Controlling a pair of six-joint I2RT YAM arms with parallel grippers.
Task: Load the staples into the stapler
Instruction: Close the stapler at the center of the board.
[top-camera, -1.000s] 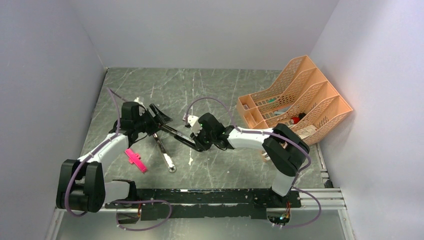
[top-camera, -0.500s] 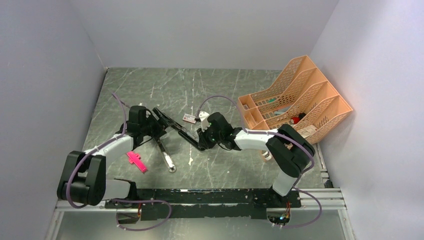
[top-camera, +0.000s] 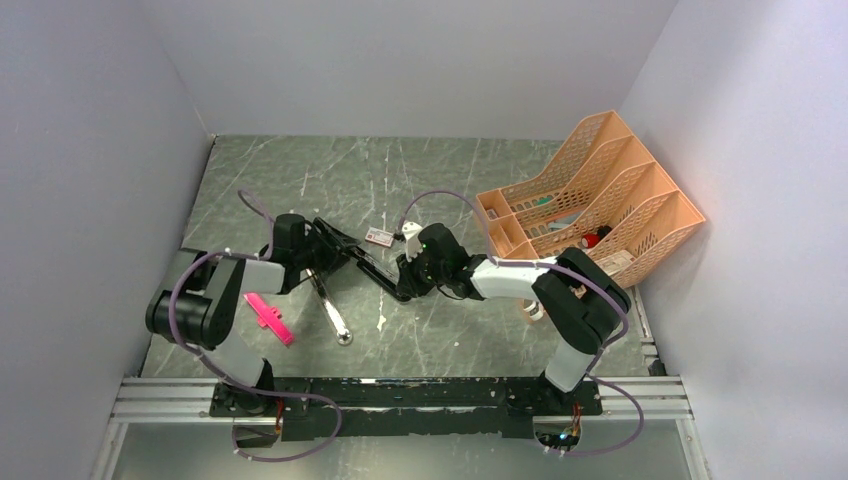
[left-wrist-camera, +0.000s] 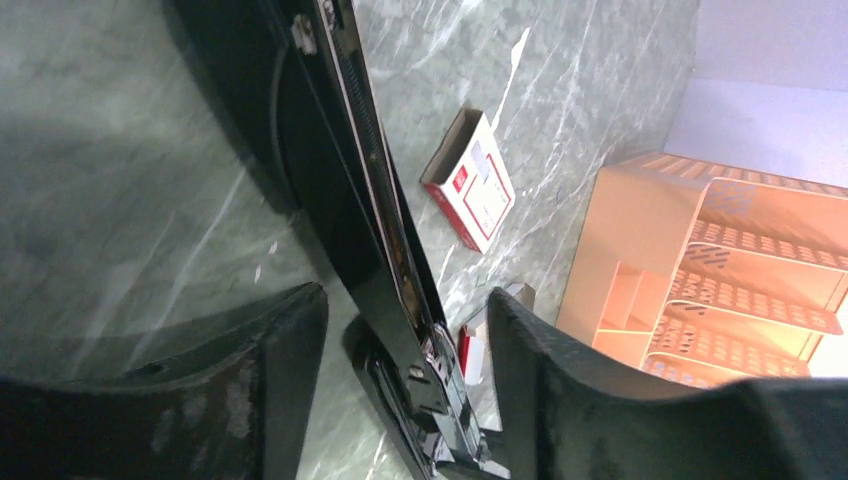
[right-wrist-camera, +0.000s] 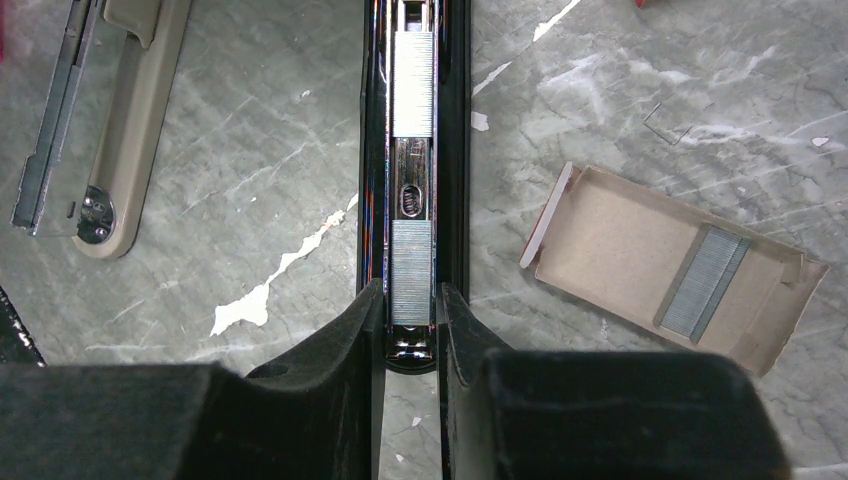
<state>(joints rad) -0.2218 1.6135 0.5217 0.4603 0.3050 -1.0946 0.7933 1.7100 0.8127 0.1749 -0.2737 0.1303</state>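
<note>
The black stapler (top-camera: 355, 260) lies open at mid table. In the right wrist view its chrome rail (right-wrist-camera: 412, 190) holds two silvery staple strips, one far up (right-wrist-camera: 413, 85) and one at the near end (right-wrist-camera: 412, 265). My right gripper (right-wrist-camera: 412, 295) is narrowly shut around the near strip, its fingers (right-wrist-camera: 372, 320) lying along the rail's sides; it also shows in the top view (top-camera: 403, 278). My left gripper (left-wrist-camera: 405, 295) is open and straddles the stapler's black arm (left-wrist-camera: 360, 180) with gaps on both sides; it also shows in the top view (top-camera: 305, 250).
The red-and-white staple box (top-camera: 379, 237) lies just behind the stapler (left-wrist-camera: 470, 185). Its open cardboard tray (right-wrist-camera: 640, 255) holds another strip (right-wrist-camera: 705, 280). A silver-grey stapler (top-camera: 330, 305) and a pink cross piece (top-camera: 268, 318) lie at the front left. An orange file rack (top-camera: 590, 195) stands at the right.
My left gripper has moved right to the stapler's rear and the left arm has folded back. My right gripper has tilted, uncovering the staple box.
</note>
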